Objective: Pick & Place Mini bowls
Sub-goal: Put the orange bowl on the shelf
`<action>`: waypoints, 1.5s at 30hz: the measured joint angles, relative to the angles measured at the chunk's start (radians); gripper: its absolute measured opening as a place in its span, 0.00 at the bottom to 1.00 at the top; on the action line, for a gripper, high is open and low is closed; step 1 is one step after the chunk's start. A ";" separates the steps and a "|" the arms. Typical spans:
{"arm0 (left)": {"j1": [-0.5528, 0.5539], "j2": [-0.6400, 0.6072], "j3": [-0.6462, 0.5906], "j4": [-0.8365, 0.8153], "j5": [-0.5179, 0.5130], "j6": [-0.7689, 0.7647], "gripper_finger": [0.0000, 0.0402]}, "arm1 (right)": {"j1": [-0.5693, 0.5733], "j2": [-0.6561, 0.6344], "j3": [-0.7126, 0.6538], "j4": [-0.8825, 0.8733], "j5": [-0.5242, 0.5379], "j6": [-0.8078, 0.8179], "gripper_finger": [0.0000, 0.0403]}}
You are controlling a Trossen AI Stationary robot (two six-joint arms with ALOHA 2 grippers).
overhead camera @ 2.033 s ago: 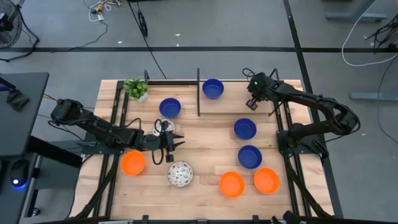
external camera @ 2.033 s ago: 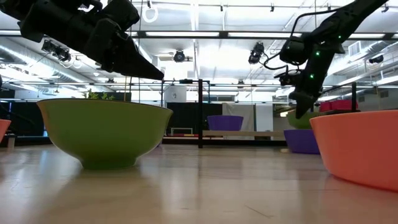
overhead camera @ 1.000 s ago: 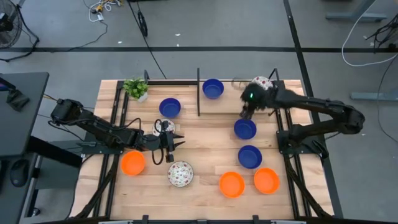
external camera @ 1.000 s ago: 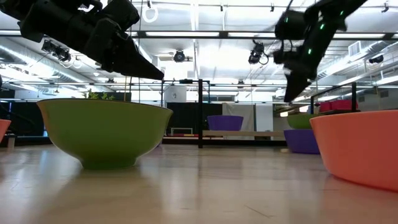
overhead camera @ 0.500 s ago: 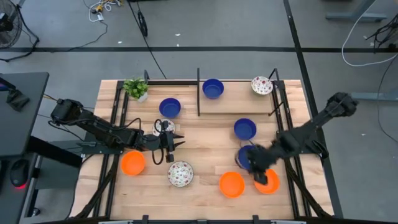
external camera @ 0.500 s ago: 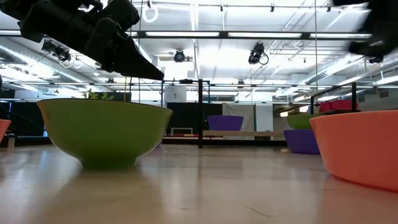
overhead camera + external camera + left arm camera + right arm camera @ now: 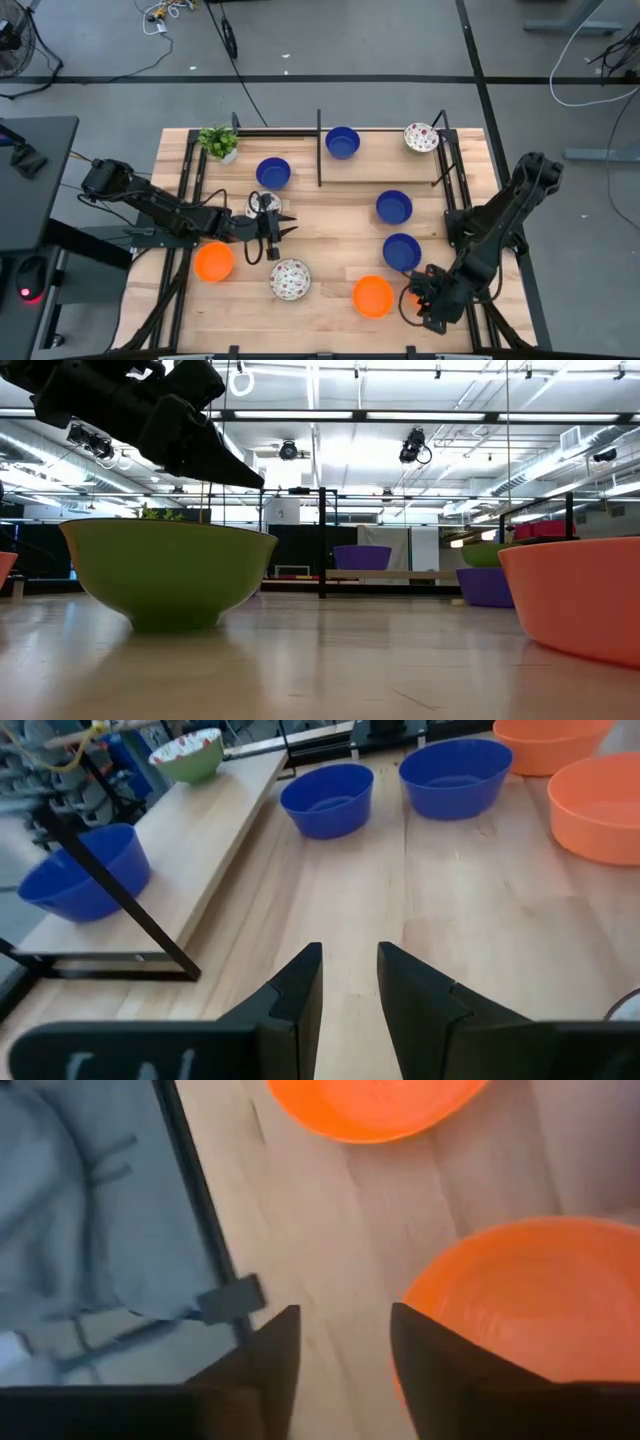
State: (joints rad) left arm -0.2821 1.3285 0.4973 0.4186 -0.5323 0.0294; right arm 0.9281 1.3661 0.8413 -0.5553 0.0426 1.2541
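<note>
Mini bowls stand on the wooden table: blue ones (image 7: 273, 172) (image 7: 342, 142) (image 7: 394, 207) (image 7: 401, 252), orange ones (image 7: 213, 261) (image 7: 372, 297), white speckled ones (image 7: 290, 279) (image 7: 421, 137). My right gripper (image 7: 424, 302) (image 7: 345, 1350) is open, low over the near right orange bowl (image 7: 510, 1300), which it mostly hides from above. One finger (image 7: 430, 1355) is at that bowl's rim and the other is over bare wood. My left gripper (image 7: 277, 228) (image 7: 350, 970) hovers left of centre, its fingers slightly apart with nothing between them. My right gripper comes down from above at the orange bowl's rim (image 7: 420, 1295), on its side toward the table's edge. Whether the finger touches the rim I cannot tell. The bowl rests on the table.
A small potted plant (image 7: 217, 140) stands at the far left. Black upright rods (image 7: 319, 150) (image 7: 440, 150) and black rails (image 7: 195, 1210) rise from and edge the table. The table's near right corner and the floor (image 7: 90, 1230) lie just beside my right gripper.
My right gripper has swung from the far right, beside the blue bowls, toward the table's near edge and over the near right orange bowl. The white speckled bowl stays at the far right. My left arm has kept still.
</note>
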 joint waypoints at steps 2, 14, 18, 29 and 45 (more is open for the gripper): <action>0.001 0.000 0.000 0.011 -0.011 0.024 0.26 | 0.005 0.026 0.000 0.051 0.002 -0.033 0.48; 0.063 0.000 0.000 0.039 0.075 0.037 0.26 | 0.040 0.177 0.000 0.054 -0.110 -0.024 0.47; 0.068 0.000 0.000 0.039 0.090 0.034 0.26 | 0.039 0.167 0.010 0.068 -0.111 -0.034 0.42; 0.067 0.000 0.000 0.037 0.092 0.016 0.26 | 0.038 0.142 0.096 -0.286 -0.105 0.020 0.41; 0.066 0.000 0.000 0.016 0.092 -0.014 0.26 | 0.038 0.185 0.058 -0.208 -0.022 -0.202 0.42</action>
State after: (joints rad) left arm -0.2161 1.3285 0.4973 0.4351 -0.4400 0.0157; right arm 0.9657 1.5514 0.8997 -0.7632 0.0208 1.0519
